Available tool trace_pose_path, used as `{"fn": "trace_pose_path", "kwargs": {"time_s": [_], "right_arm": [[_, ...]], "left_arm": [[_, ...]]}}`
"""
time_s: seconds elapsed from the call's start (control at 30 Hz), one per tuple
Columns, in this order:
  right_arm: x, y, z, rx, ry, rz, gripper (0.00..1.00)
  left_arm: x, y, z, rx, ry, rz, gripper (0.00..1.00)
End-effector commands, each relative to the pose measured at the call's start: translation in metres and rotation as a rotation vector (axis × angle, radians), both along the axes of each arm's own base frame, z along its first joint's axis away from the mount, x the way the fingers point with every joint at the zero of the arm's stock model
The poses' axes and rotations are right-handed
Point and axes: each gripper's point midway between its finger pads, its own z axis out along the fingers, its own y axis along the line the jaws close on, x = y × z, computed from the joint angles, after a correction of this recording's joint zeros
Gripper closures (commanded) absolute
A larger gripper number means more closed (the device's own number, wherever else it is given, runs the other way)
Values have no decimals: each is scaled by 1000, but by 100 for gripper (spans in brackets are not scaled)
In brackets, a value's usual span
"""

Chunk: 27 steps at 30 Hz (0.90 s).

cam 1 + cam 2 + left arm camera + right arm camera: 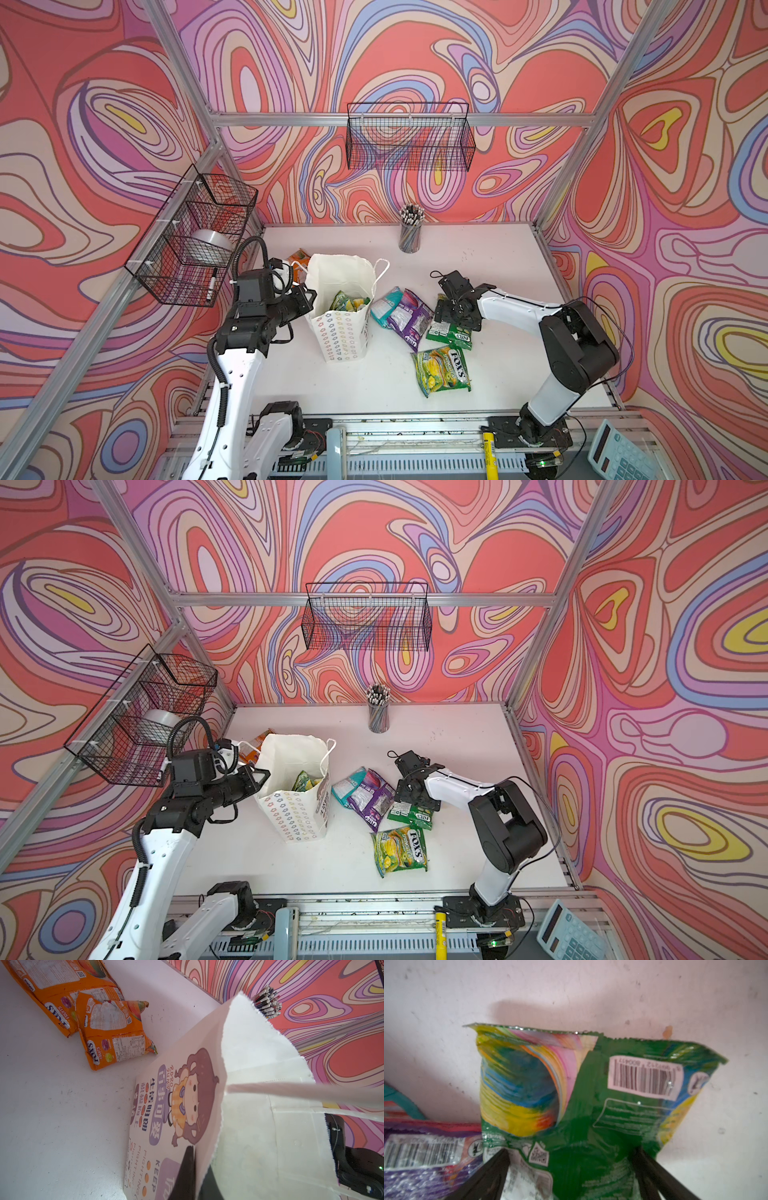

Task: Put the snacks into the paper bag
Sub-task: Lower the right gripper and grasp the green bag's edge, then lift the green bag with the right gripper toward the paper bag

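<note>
swirling pink and orange walls [374, 62] close in a white table [498, 266], and the coming move hangs on what sits straight under the right gripper [453, 320]. its jaws stand wide apart, one finger on each side of a green pouch [591, 1105] that lies flat on the table directly beneath it; nothing is pinched yet. in the right wrist view the pouch's long axis runs forward from between the fingers, with its serrated seal at the far end, so the jaws span its narrow width. how much of the pouch lies behind the fingertips is hidden. by that reading, closing in place would take it across its short side

the paper bag [340, 332] stands upright, well off to this gripper's side toward the other arm. its mouth is open and some green snacks [347, 301] are already inside. a purple pouch [409, 320] and a teal pouch [384, 305] lie between the right gripper and the bag, the purple one just beside the green pouch. a fox's pouch [442, 370] lies back toward the right arm's base

the left gripper [194, 1159] is closed on the bag's rim, with paper between its fingers. two orange pouches [116, 1043] lie beyond the bag from the right gripper, near the left gripper, so the left arm is nearer those and the right arm nearer the rest
</note>
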Motion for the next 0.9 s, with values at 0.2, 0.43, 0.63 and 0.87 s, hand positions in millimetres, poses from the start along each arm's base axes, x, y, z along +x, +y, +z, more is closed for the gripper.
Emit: {"fn": "trace_pose_path", "kwargs": {"time_s": [0.2, 0.43, 0.63, 0.87], "right_arm": [[-21, -16, -22, -29, 72, -25, 34], [-15, -9, -13, 15, 37, -18, 73], [-10, -8, 6, 31, 0, -17, 92], [1, -12, 63, 38, -129, -19, 96]], "left_arm": [[-1, 0, 4, 1, -16, -4, 100], [-2, 0, 5, 1, -21, -5, 100], [-1, -1, 4, -4, -18, -13, 100], [-1, -2, 4, -10, -19, -18, 100]]}}
